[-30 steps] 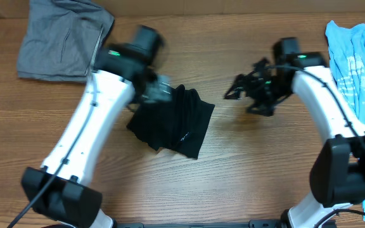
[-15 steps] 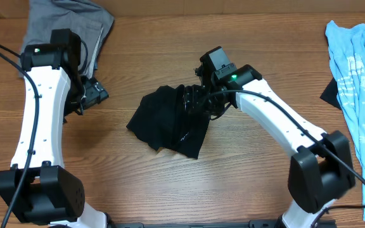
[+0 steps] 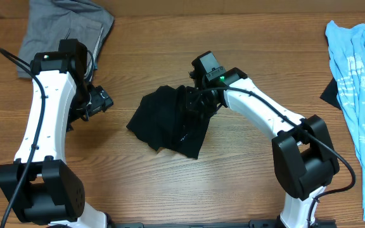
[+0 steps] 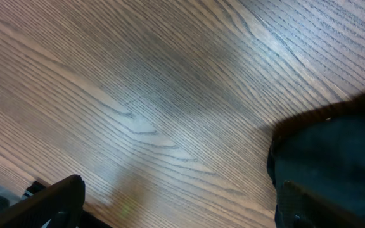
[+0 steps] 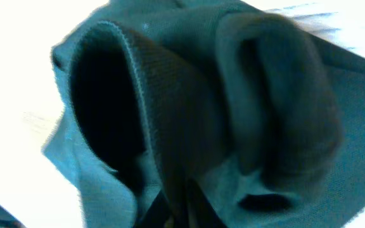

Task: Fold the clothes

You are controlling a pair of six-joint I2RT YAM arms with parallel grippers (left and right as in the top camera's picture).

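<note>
Crumpled black soft-fabric T-shirt (image 3: 168, 126) sits frame centre on brown wooden table (image 3: 246, 177). Right gripper (image 3: 198, 101) pinched on its upper-right edge. Left gripper (image 3: 99, 101) spread wide, empty, centre-left. Grasp step; next probably lift and spread flat.

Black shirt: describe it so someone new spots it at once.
On the wooden table, look at the middle. The black shirt lies there in a crumpled heap, the right hand shut on its upper right edge. Colour sets it apart: the grey garment sits top left, the light blue shirt far right.
</note>
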